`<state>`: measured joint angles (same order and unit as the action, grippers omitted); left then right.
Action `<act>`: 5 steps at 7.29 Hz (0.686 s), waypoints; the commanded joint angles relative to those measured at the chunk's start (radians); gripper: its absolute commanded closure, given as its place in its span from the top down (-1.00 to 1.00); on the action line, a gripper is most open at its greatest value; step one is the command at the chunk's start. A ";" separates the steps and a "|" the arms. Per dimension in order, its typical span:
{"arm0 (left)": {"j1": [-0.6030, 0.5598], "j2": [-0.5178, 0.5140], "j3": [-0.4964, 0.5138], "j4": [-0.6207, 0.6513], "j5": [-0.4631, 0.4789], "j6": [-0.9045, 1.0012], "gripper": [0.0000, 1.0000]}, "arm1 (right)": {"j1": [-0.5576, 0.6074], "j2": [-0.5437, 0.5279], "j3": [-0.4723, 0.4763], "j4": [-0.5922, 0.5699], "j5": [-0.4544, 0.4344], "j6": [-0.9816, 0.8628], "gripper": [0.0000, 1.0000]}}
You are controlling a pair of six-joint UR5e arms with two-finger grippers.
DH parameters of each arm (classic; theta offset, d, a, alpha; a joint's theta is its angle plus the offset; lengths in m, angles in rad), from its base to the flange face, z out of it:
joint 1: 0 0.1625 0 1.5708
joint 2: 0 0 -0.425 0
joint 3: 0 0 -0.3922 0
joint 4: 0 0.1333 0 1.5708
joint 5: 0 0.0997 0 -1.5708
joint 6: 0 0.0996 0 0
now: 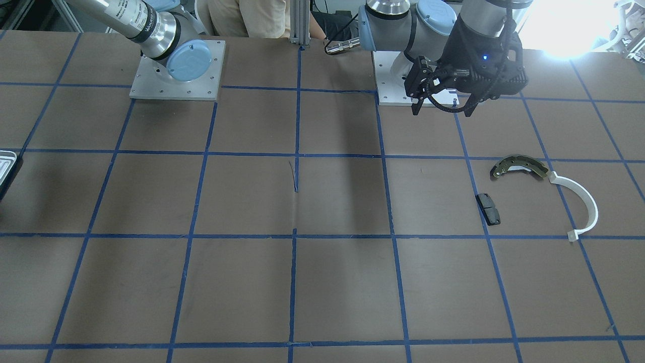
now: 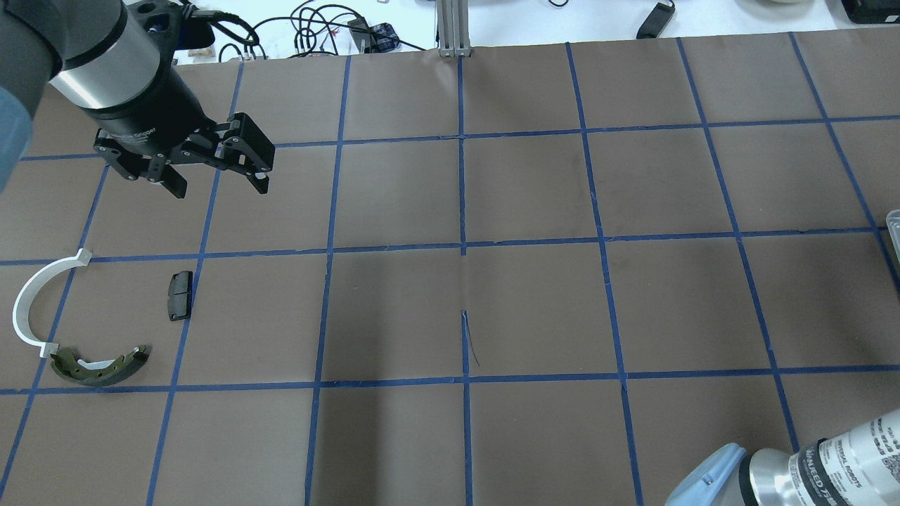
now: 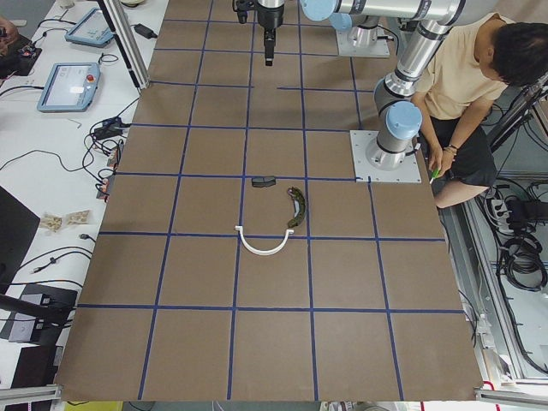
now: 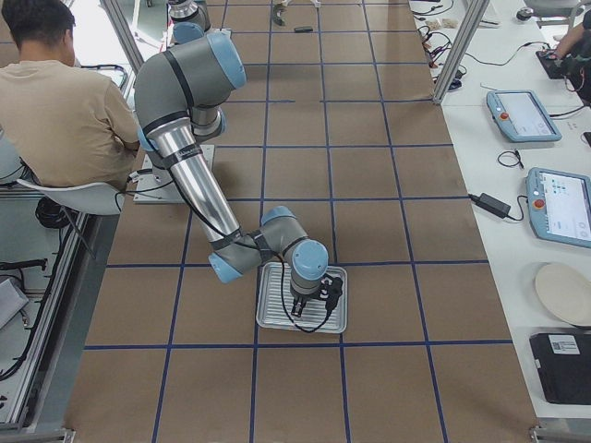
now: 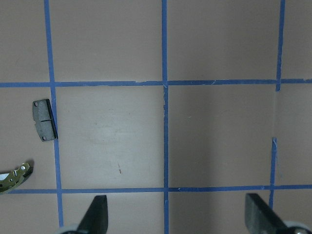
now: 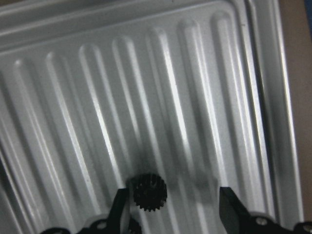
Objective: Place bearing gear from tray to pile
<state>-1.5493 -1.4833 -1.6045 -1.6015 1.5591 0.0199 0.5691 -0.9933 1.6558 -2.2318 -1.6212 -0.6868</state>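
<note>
A small black bearing gear point(image 6: 149, 192) lies on the ridged pale tray point(image 6: 195, 97). My right gripper point(image 6: 174, 214) is open low over the tray, with the gear between its fingers, close to the left one. The exterior right view shows this gripper point(image 4: 309, 300) over the tray point(image 4: 272, 314). The pile lies far off: a brass-grey brake shoe point(image 2: 98, 367), a white arc point(image 2: 31, 302) and a black pad point(image 2: 180, 295). My left gripper point(image 2: 216, 184) hangs open and empty above the table beyond the pile. Its wrist view shows the pad point(image 5: 44, 120).
Brown table paper with a blue tape grid. The tray's edge point(image 1: 6, 166) shows at the table's side. A seated person point(image 4: 65, 101) is behind the arm bases. Tablets and cables lie on the side bench point(image 4: 545, 185).
</note>
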 commanded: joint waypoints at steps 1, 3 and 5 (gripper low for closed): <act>0.000 0.000 0.000 0.000 -0.001 0.000 1.00 | 0.000 -0.002 -0.002 0.015 0.000 0.004 -0.91; 0.000 0.000 0.000 0.000 -0.001 0.000 1.00 | 0.005 -0.007 -0.004 0.020 -0.003 0.004 -1.00; 0.000 0.000 0.000 0.000 -0.002 -0.002 1.00 | 0.043 -0.115 -0.007 0.129 0.001 0.019 -1.00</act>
<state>-1.5493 -1.4833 -1.6045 -1.6015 1.5575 0.0196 0.5849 -1.0386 1.6502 -2.1824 -1.6231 -0.6790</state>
